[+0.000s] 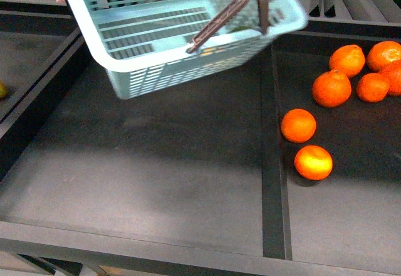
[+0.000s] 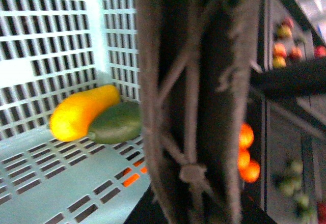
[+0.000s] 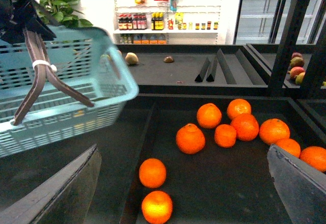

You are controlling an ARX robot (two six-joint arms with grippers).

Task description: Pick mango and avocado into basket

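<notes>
The basket point(image 1: 182, 31) is hanging tilted in the air above the dark shelf point(image 1: 156, 163), its brown handles point(image 1: 244, 9) pulled up. Inside the basket, the mango point(image 2: 81, 112) is lying on the slotted floor against the lattice wall, and the avocado point(image 2: 116, 123) is touching it, just beside. The left gripper point(image 3: 20, 2) is showing at the top of the handles; I cannot tell how its jaws are standing. The right gripper point(image 3: 183, 183) is holding nothing, fingers spread wide, facing the oranges point(image 1: 332, 88) beside the basket.
</notes>
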